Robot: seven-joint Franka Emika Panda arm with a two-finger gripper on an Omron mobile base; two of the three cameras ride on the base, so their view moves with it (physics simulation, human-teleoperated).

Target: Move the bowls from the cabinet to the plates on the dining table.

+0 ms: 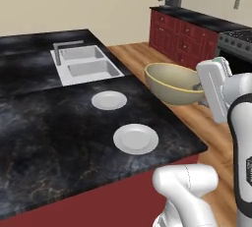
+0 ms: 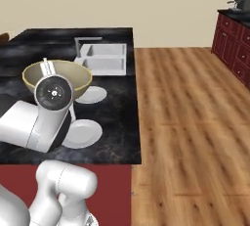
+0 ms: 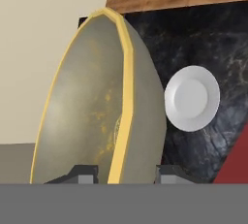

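Two white plates lie on the dining table (image 1: 44, 137), the black marble surface with faint gold veins. In the left base view the near plate (image 1: 136, 138) is at about 5 o'clock from the far plate (image 1: 109, 100), and they are near each other but apart. Both plates have nothing on them.

The deeper olive-tan bowl (image 1: 173, 83) with the tan-gold rim is held in the air by the gripper (image 1: 199, 88). In the left base view it hangs beside the table's edge, at about 1 o'clock from the near plate, and it is partly over the wooden floor (image 1: 206, 123). It does not touch the table or any plate. In the hand view the two finger tips stand one on each side of the bowl's rim (image 3: 127, 97), one at the inside and one at the outside wall, so the claw is clamped on the bowl. There one plate (image 3: 192, 98) shows at 3 o'clock from the bowl, on the marble.

In the right base view the bowl (image 2: 57, 76) sits behind the round end of the robot's wrist, and it covers part of the far plate (image 2: 93, 94); the near plate (image 2: 83, 133) is at 6 o'clock from that one.

A double white sink (image 1: 86, 64) with a grey tap is set in the table at 12 o'clock from the plates. Dark red drawers (image 1: 182, 37) stand along the far wall.
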